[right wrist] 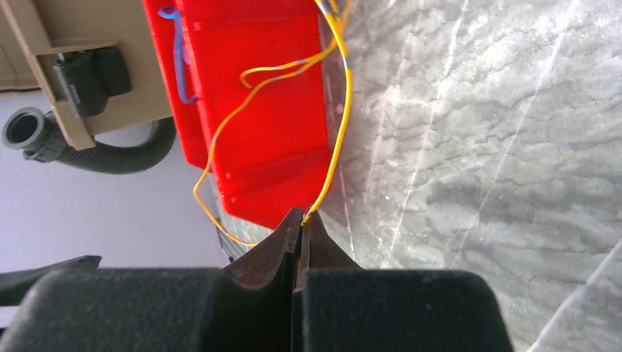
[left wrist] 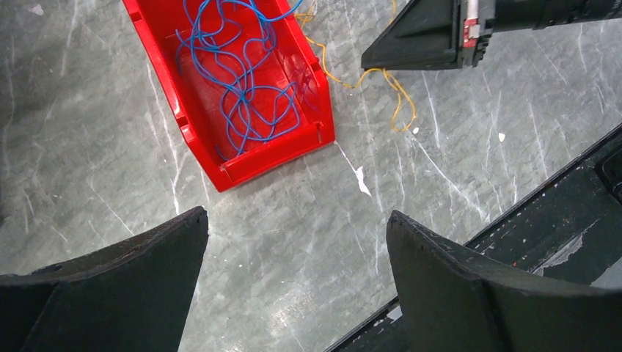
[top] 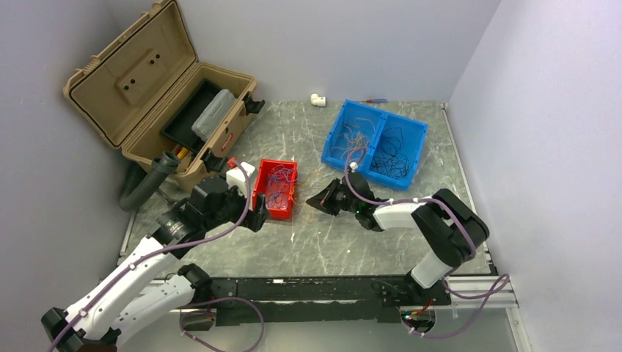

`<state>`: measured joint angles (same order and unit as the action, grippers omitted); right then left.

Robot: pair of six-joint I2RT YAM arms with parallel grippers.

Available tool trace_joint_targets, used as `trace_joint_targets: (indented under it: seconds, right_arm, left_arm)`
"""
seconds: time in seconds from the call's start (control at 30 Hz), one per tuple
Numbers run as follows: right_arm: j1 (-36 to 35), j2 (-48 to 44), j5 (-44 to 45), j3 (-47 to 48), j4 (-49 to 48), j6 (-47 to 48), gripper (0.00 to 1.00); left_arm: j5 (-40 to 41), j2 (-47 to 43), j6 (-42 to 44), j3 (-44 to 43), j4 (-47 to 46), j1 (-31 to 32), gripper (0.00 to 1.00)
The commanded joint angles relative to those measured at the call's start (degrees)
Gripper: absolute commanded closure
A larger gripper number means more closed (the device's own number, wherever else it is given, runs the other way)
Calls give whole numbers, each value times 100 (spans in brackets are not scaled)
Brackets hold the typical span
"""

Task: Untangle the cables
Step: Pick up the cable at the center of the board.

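Meanwhile my left gripper (left wrist: pixel 297 220) hung over the near-left part of the tabletop (left wrist: pixel 293 293), its fingers spread wide with nothing between them, just short of the red bin (left wrist: pixel 275 158). That bin held a loose tangle of blue wires (left wrist: pixel 242 95). One yellow-orange strand (right wrist: pixel 341 110) trailed out over the bin's right wall. My right gripper (right wrist: pixel 301 216) had its fingers pressed together on that strand, low over the tabletop just right of the bin. I judged the step to be drawing this strand free of the blue ones. The next move would be to open my right gripper, letting go of the strand, and move back left to the red bin for a new grip. Near the far edge stood the blue bin (top: pixel 422 147), whose left compartment held yellow-orange wires (top: pixel 352 143) and whose right held black wires (top: pixel 392 158). Only my right wrist view showed the pinch itself; only the left wrist view showed the strand's slack loop lying on the tabletop; only the overhead view showed the blue bin.
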<state>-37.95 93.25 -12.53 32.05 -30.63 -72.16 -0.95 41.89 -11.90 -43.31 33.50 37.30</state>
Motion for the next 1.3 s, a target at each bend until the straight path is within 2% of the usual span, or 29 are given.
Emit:
trace_joint_targets:
  seconds: [0.0, 0.13, 0.2, 0.4, 0.5, 0.7, 0.77, 0.97, 1.27]
  right_arm:
    - [26, -532, 116, -122, 296, 462, 100]
    - [25, -828, 117, -430, 345, 599, 98]
    - [19, -906, 97, -560, 328, 669, 93]
    - [18, -912, -38, -679, 311, 911, 44]
    - [18, -908, -67, -642, 340, 1068, 31]
    - [-119, -936, 10, -593, 307, 1914, 24]
    - [-206, -871, 162, -409, 613, 2300, 21]
    - [-989, -567, 1513, 588, 2158, 3385, 19]
    - [-1600, 131, 3051, 1508, 3435, 3561, 22]
  left_arm:
    - [65, -56, -100, -165, -60, -21, 6]
    - [8, -32, -123, -195, -62, -20, 6]
    - [14, -49, -121, -183, -41, -21, 6]
    - [-5, -61, -162, -127, -78, -24, 6]
    - [-6, -32, -151, -161, -54, -22, 6]
    - [17, -23, -124, -191, -58, -28, 6]
    - [8, -4, -127, -195, -68, -28, 6]
    - [-10, 61, -112, -238, -91, -25, 6]
    - [3, 74, -99, -297, -48, -23, 6]
